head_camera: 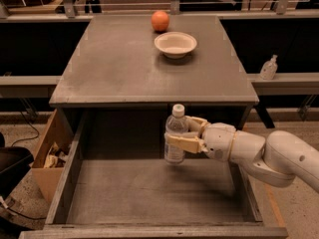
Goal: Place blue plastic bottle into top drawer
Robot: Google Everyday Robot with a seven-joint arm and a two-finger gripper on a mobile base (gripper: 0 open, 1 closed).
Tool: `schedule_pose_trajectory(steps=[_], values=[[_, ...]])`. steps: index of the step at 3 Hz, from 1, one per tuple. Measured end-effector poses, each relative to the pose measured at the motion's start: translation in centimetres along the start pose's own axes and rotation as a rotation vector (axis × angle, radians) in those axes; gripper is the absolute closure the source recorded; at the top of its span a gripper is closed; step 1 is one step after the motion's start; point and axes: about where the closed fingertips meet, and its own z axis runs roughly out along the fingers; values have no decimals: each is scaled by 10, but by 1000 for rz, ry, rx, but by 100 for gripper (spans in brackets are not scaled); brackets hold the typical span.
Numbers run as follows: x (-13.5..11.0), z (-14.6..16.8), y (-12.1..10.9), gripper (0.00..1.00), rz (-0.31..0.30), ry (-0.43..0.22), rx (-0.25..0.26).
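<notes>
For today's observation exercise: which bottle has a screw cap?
The blue plastic bottle in the gripper over the top drawer; the ledge bottle has a pump top.

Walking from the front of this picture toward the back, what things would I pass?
top drawer → blue plastic bottle, upright over the drawer, clamped in the gripper → bowl → orange
</notes>
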Motion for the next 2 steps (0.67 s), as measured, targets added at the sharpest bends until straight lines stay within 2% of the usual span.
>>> schedule_pose_trajectory(steps=[2], values=[[36,13,-7,100,17,69,-58]])
